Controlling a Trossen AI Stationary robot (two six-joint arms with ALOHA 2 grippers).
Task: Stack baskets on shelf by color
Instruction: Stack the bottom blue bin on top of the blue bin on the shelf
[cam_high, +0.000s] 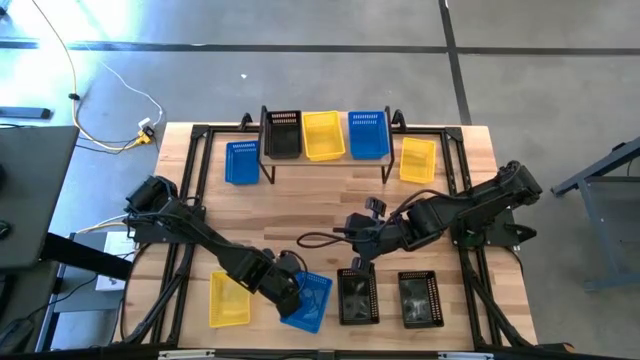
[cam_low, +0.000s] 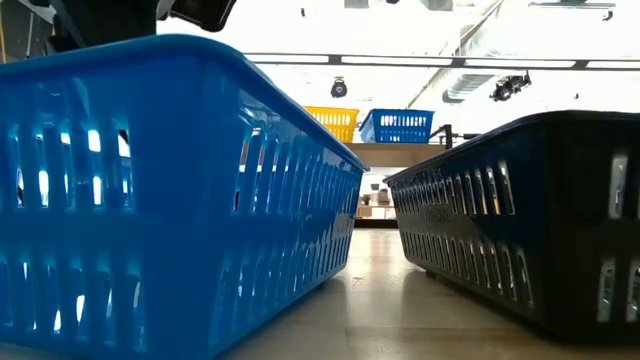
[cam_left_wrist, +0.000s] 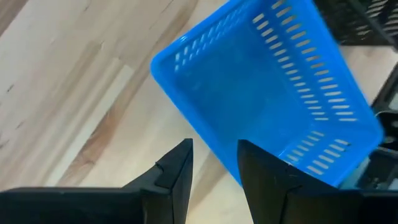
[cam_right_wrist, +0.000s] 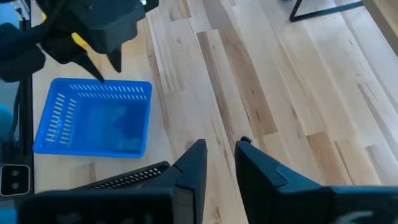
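Left gripper (cam_left_wrist: 214, 163) part-open w/ blue basket (cam_left_wrist: 267, 93) rim between; wood table (cam_left_wrist: 68, 93).

Two black, multi-jointed robot arms, looped with dark cables, each end in a gripper (cam_left_wrist: 214, 165) of flat, angular black fingers (cam_right_wrist: 189, 168).

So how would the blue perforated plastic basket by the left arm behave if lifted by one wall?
The blue perforated plastic basket looks thin-walled and empty, so probably light. Gripped by one rim near the left gripper, it would likely tilt. Its slotted sides may flex slightly, and the smooth plastic could slip.
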